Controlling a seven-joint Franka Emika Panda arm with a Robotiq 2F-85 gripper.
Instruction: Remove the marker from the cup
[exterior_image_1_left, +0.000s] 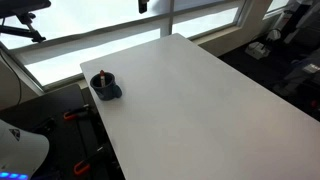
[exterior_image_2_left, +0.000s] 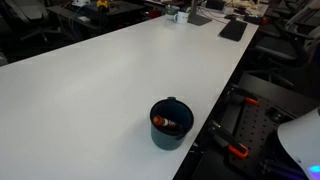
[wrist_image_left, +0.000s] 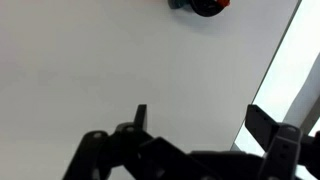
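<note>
The cup (exterior_image_1_left: 107, 89) is a small dark blue-grey mug near one corner of the white table (exterior_image_1_left: 200, 110). It also shows in an exterior view (exterior_image_2_left: 171, 135) and at the top edge of the wrist view (wrist_image_left: 203, 6). The marker (exterior_image_2_left: 171, 124) lies inside the cup with its reddish-orange end showing. In an exterior view its tip (exterior_image_1_left: 101, 75) sticks up above the rim. My gripper (wrist_image_left: 200, 120) is open and empty, hovering over bare table well short of the cup.
The table edge (wrist_image_left: 280, 80) runs close beside the cup. A dark flat object (exterior_image_2_left: 232, 30) and small items lie at the table's far end. Red-handled clamps (exterior_image_2_left: 237, 150) and a white rounded body (exterior_image_2_left: 300, 140) sit below the table edge. Windows (exterior_image_1_left: 120, 45) are behind.
</note>
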